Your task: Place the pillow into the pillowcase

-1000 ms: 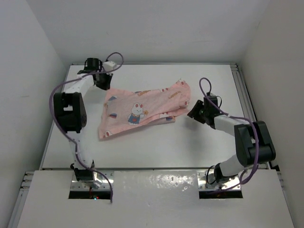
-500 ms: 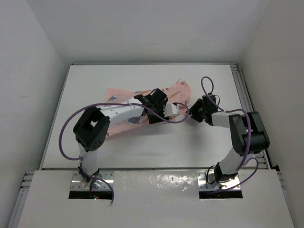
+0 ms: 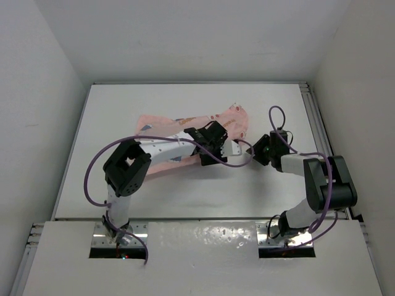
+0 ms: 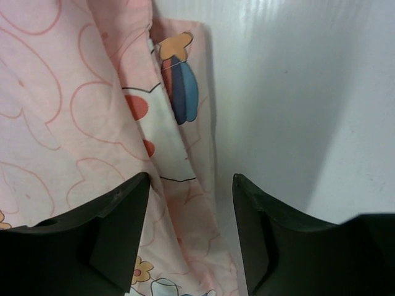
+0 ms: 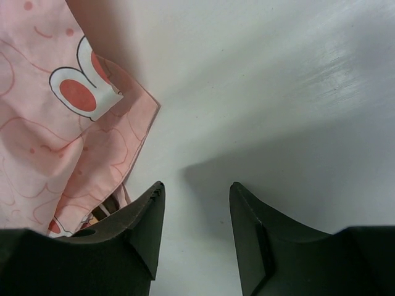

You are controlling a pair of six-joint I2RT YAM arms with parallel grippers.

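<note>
**Pillowcase** (image 3: 166, 125): pink printed cloth, lying crumpled and creased on the white surface (image 3: 185, 197), a little beyond the middle of it. It runs from left to right, and its right end reaches farthest toward the back wall. Up close, in the left wrist view, the cloth (image 4: 92, 111) is folded over itself in long pleats, with a blue and orange figure printed beside its edge. In the right wrist view a corner of it (image 5: 55, 123) shows a white rabbit ear with a red centre.

**Left claw** (image 3: 213, 151): set over the right half of the pillowcase, its arm laid across the cloth from the left. Its two dark fingers stand well apart (image 4: 191, 185) and straddle the folded edge, one over cloth and the other over bare surface (image 4: 296, 92). It has hold of nothing that I can see (whether the tips touch the cloth, I cannot tell).

**Right claw** (image 3: 262, 148): just beside the right end of the pillowcase, pointing toward it. The fingers are parted (image 5: 196, 191) with only bare surface (image 5: 259, 74) between them; the cloth corner lies near the left finger, ungripped.

**Cables** (image 3: 92, 179): purple, looped along both arms.
</note>
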